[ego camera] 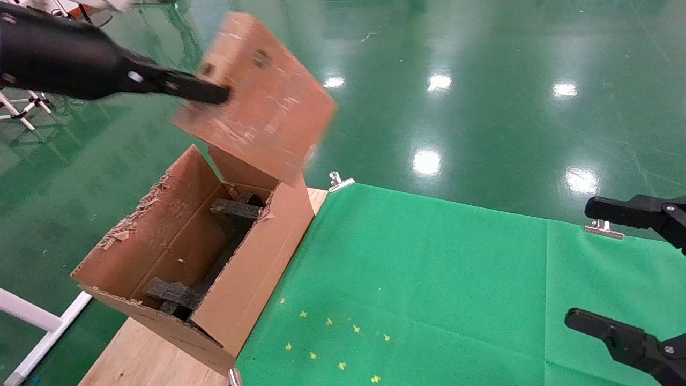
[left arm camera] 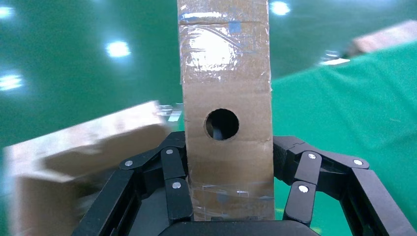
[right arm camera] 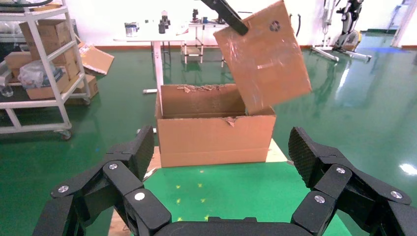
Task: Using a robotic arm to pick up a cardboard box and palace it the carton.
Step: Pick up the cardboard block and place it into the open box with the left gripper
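My left gripper (ego camera: 220, 94) is shut on the small flat cardboard box (ego camera: 257, 96) and holds it tilted in the air above the far end of the carton (ego camera: 252, 279). In the left wrist view the box (left arm camera: 226, 73) stands between both fingers (left arm camera: 177, 191), its round hole and shiny tape facing the camera. The large carton is open, with torn flaps and black foam blocks (ego camera: 236, 212) inside. The box's lowest corner hangs just over the carton's far rim. My right gripper (ego camera: 600, 265) is open and empty at the table's right side, facing the carton (right arm camera: 216, 132) and box (right arm camera: 263, 59).
The carton stands on the left end of a wooden table (ego camera: 139, 354) beside a green cloth (ego camera: 429, 279) held by metal clips (ego camera: 340, 181) and dotted with yellow marks (ego camera: 332, 343). A shelf cart with boxes (right arm camera: 39, 59) and white tables (right arm camera: 162, 39) stand farther off on the green floor.
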`<state>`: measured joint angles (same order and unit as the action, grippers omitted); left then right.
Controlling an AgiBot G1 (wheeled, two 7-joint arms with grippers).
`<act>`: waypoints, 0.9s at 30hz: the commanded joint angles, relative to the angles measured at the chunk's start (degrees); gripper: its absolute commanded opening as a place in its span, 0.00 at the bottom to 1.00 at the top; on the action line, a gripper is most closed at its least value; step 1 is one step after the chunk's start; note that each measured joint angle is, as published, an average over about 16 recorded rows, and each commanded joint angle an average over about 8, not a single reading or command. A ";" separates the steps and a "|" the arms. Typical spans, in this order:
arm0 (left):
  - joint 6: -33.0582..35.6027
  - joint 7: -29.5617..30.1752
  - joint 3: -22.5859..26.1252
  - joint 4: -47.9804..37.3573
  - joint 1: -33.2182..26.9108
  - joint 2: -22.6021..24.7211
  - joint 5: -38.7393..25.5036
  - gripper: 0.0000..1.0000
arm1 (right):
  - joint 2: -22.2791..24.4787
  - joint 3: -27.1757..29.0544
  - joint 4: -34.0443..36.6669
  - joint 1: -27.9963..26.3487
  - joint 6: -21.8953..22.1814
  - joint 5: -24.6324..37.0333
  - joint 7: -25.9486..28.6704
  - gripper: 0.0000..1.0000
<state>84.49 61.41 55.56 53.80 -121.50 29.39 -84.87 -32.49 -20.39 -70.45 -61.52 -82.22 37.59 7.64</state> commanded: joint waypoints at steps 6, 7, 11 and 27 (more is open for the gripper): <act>-1.24 -7.49 0.73 -11.77 -3.21 -1.21 -6.26 0.00 | 0.00 0.00 0.00 0.00 0.00 0.00 0.00 1.00; -1.61 -8.62 0.91 -13.59 -3.21 -1.46 -6.91 0.00 | 0.00 0.00 0.00 0.00 0.00 0.00 0.00 1.00; -3.12 -13.05 1.57 -20.52 -2.58 -2.02 -8.60 0.00 | 0.00 0.00 0.00 0.00 0.00 0.00 0.00 1.00; -9.46 -27.85 3.17 -40.27 3.62 1.53 -10.01 0.00 | 0.00 0.00 0.00 0.00 0.00 0.00 0.00 1.00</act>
<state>74.97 33.88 58.68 13.86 -117.93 30.98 -94.84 -32.49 -20.40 -70.45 -61.52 -82.22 37.59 7.64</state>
